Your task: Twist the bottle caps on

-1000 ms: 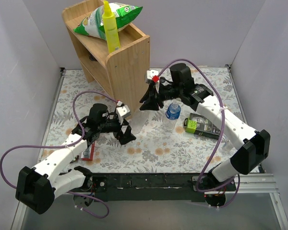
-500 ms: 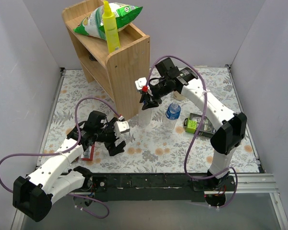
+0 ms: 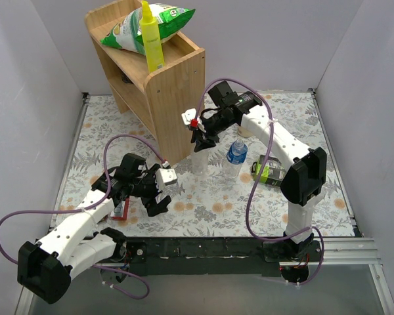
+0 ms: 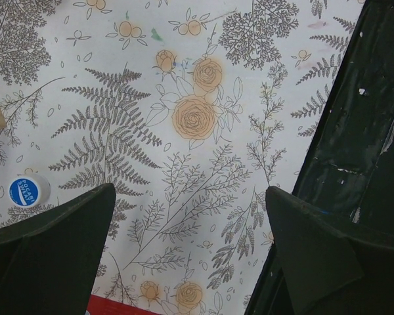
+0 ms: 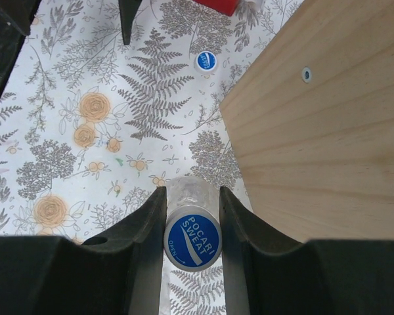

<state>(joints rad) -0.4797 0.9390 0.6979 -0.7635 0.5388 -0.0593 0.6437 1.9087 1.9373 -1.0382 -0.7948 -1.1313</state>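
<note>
In the right wrist view my right gripper (image 5: pixel 192 205) is shut on a blue "Pocari Sweat" cap (image 5: pixel 192 240). The cap sits on the neck of the plain clear bottle (image 5: pixel 187 191), which stands upright close to the wooden shelf. From above, the right gripper (image 3: pixel 200 140) hangs straight over that bottle (image 3: pixel 200 163). The blue-labelled bottle (image 3: pixel 235 154) stands just to its right. A second blue cap (image 5: pixel 205 62) lies flat on the mat; it also shows in the left wrist view (image 4: pixel 27 191), just left of my left finger. My left gripper (image 4: pixel 190 249) is open and empty above the mat (image 3: pixel 161 198).
The wooden shelf (image 3: pixel 164 72) holds a chips bag (image 3: pixel 148 23) and a yellow bottle (image 3: pixel 151 39). A green and black box (image 3: pixel 269 172) lies right of the bottles. A red object (image 3: pixel 121 210) lies under the left arm. A black rail (image 4: pixel 354 131) runs along the near table edge.
My right gripper came down over the plain bottle by the shelf. My left gripper drew back toward the near edge.
</note>
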